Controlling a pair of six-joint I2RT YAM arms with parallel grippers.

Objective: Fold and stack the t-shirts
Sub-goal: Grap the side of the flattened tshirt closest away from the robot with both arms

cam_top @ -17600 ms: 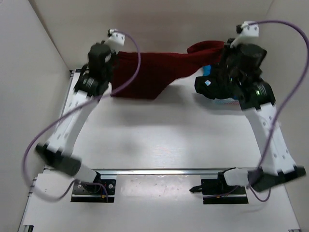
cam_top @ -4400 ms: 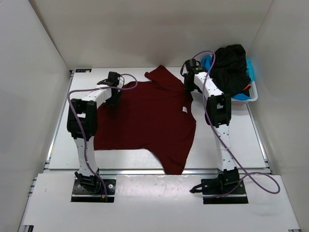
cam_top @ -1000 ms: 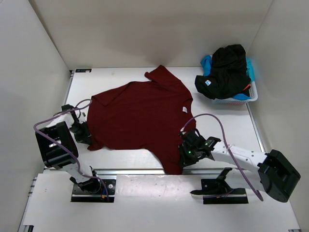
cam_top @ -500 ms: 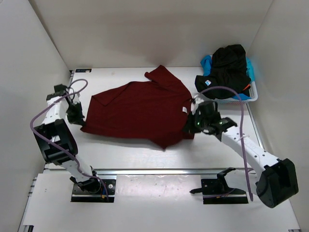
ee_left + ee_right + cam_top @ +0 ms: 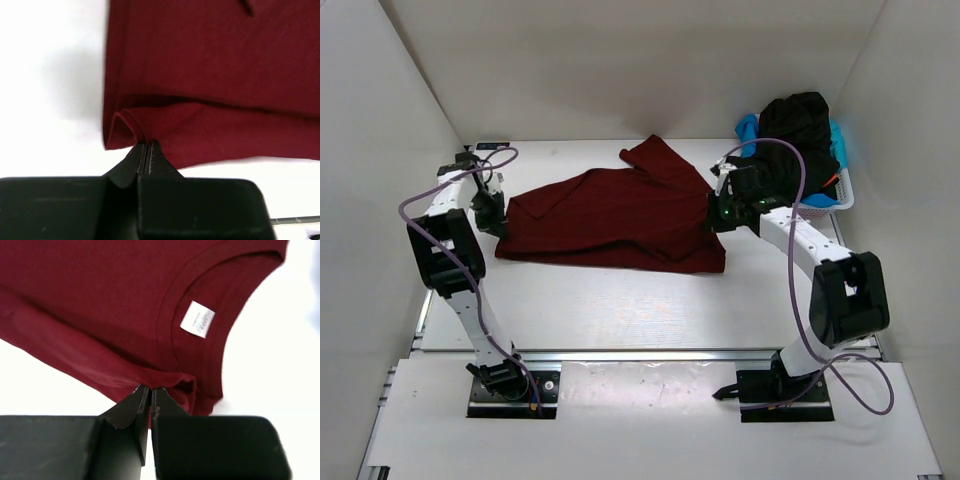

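Top view: the red shirt (image 5: 610,220) lies on the table (image 5: 620,300) in the upper middle of the frame, doubled over into a broad band running left to right, with one sleeve sticking out toward the top centre. The left claw (image 5: 492,220) sits at the band's left end and the right claw (image 5: 718,218) at its right end, each touching the cloth; both arms reach up the frame from their bases at the bottom edge. At the upper right stands the basket (image 5: 828,204), with a black shirt (image 5: 800,125) heaped on it and a blue shirt (image 5: 748,128) showing beside and beneath the black one. Left wrist view: the left claw is clenched, fingers pressed together on a raised fold at the red shirt's lower left corner; the cloth fills the upper right of the frame, with bare table to the left and below. Right wrist view: the right claw is clenched on the folded edge of the red shirt at the lower centre, just below the collar (image 5: 172,300); a white label (image 5: 197,320) lies inside the collar, right of centre; bare table shows at the lower left and the right.
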